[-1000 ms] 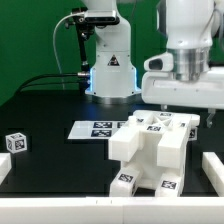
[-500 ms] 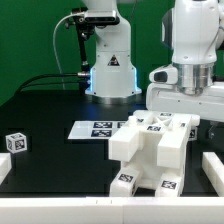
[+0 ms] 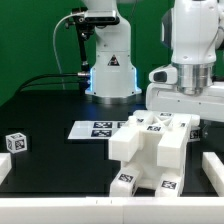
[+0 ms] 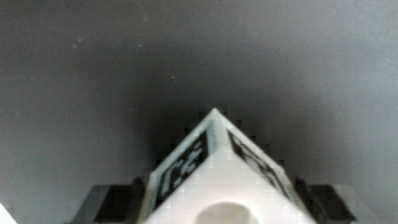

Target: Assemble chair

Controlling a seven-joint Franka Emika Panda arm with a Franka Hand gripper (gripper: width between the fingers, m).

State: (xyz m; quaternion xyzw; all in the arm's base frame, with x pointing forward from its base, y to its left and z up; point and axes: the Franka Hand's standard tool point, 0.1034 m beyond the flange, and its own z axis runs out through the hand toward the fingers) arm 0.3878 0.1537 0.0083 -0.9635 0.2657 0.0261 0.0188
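Low behind the chair (image 3: 150, 150), which stands half-built at the lower centre-right of the exterior view, the gripper (image 4: 217, 198) straddles a tagged white part (image 4: 214, 160). It has 1 dark finger (image 4: 116, 200) on each side. Whether they actually pinch it, I cannot tell. The straddle looks meant to centre the grip. 1 small tagged cube (image 3: 14, 142) sits at the far left, and the marker board (image 3: 95, 128) lies between it and the chair.

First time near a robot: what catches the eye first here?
A chunky white chair, dotted with black-and-white tags, sits front and centre on the black table. The arm's end effector is low behind it toward the exterior view's right; a small tagged cube sits alone at that view's left.
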